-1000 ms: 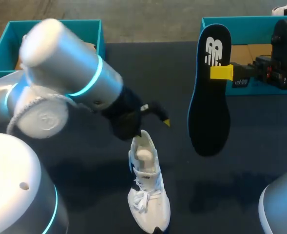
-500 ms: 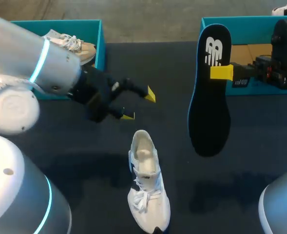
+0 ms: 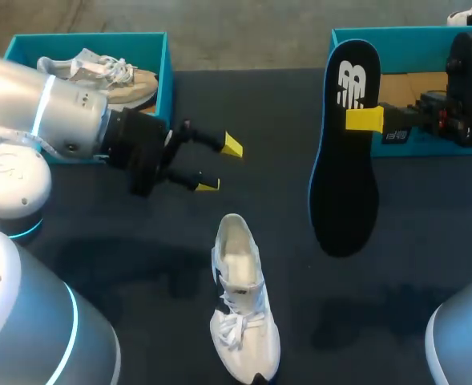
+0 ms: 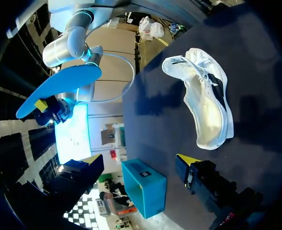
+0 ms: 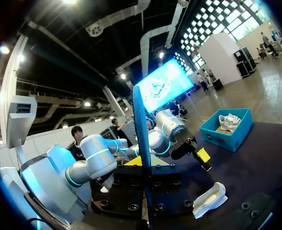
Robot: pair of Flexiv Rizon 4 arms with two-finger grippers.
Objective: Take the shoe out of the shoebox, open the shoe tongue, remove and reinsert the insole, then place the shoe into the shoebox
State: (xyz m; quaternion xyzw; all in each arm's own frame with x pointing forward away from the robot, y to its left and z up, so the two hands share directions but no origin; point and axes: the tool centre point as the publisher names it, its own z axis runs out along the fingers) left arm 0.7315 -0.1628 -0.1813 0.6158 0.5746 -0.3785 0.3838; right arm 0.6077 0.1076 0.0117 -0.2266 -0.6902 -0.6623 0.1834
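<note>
A white shoe (image 3: 240, 305) lies on the dark table, toe toward the front edge, its opening empty. My right gripper (image 3: 364, 119) is shut on the black, blue-edged insole (image 3: 344, 176) and holds it in the air in front of the right shoebox (image 3: 412, 34). In the right wrist view the insole (image 5: 141, 124) stands edge-on between the fingers of my right gripper (image 5: 143, 163). My left gripper (image 3: 219, 166) stands open and empty, left of and beyond the shoe's heel. The left wrist view shows the shoe (image 4: 205, 105) ahead of the open left gripper (image 4: 140, 160).
A teal shoebox (image 3: 165, 64) at the far left holds another light shoe (image 3: 99, 68). The teal box at the far right lies partly behind my right arm's black wrist (image 3: 468, 72). Bare dark tabletop (image 3: 99, 265) lies around the shoe.
My left arm has drawn back from the shoe's heel, left and away toward the left shoebox, its gripper open. The right arm and insole have not moved.
</note>
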